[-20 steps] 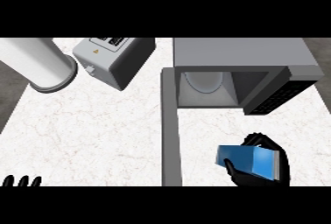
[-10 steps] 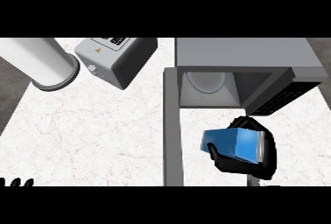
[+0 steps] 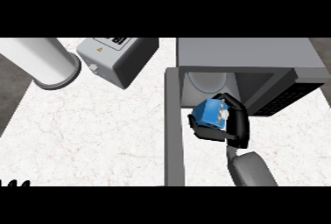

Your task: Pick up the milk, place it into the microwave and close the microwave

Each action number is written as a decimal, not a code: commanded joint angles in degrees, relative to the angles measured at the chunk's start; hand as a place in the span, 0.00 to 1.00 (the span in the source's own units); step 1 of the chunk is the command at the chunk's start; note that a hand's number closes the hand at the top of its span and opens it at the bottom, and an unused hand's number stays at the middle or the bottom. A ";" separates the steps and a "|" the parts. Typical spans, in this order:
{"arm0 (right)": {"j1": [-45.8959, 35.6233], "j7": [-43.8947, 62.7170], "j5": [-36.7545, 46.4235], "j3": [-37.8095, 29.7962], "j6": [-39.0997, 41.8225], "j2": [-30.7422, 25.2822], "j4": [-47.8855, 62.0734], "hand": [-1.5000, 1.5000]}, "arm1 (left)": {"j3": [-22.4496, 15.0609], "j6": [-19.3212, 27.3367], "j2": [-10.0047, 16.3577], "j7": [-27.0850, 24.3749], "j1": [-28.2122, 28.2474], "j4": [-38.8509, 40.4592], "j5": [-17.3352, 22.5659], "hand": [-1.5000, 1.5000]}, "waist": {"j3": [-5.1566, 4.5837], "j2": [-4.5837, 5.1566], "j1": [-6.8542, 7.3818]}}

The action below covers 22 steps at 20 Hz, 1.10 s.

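The milk (image 3: 211, 112) is a blue carton with a pale top, held in the air just in front of the microwave's open mouth. My right hand (image 3: 231, 127) is shut on it, fingers curled over its far side and thumb under its near side. The grey microwave (image 3: 249, 57) stands at the back right, its cavity showing a pale round turntable (image 3: 205, 82). Its door (image 3: 173, 131) swings out toward me, edge-on, just left of the carton. Only the fingertips of my left hand (image 3: 15, 183) show at the lower left edge.
A grey toaster (image 3: 116, 57) stands at the back centre-left. A white cylinder (image 3: 45, 63) stands at the back left. The white marble counter (image 3: 97, 131) spreads left of the door. The dark control panel (image 3: 287, 96) flanks the cavity on the right.
My right hand has carried the milk up and away from me, from the counter's near right to the microwave's opening, tilting the carton so its top faces the view.
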 commanded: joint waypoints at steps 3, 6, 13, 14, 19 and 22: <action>-10.18 -0.62 -1.33 -2.38 -4.76 0.02 15.16 1.00 | 2.21 0.30 0.86 3.39 -2.49 0.09 2.93 0.00 | 0.02 0.13 0.03; -15.55 -5.28 -5.12 -6.50 -2.33 0.02 23.81 1.00 | 2.55 -1.46 0.87 1.92 -0.06 -1.15 1.80 0.00 | 0.04 0.15 0.37; -28.66 -10.54 -4.82 -13.07 -3.87 -2.38 45.56 1.00 | 2.21 -2.09 0.51 1.48 -3.34 2.53 0.66 0.00 | 0.07 0.72 1.52; -28.10 -12.46 -4.37 -13.64 -4.83 -3.30 47.28 1.00 | 0.15 -0.95 -1.41 1.33 -0.38 -0.53 -1.82 0.00 | 0.12 0.85 2.08; -32.34 -16.67 -2.96 -14.99 -5.58 -4.61 56.49 1.00 | 2.70 -3.53 0.45 0.08 -2.96 3.92 0.50 0.00 | 0.12 1.19 2.80; -36.01 -15.86 -2.35 -15.42 -5.34 -6.93 59.48 1.00 | 2.19 -2.25 0.97 3.06 -4.60 1.72 1.42 0.00 | 0.20 1.75 3.58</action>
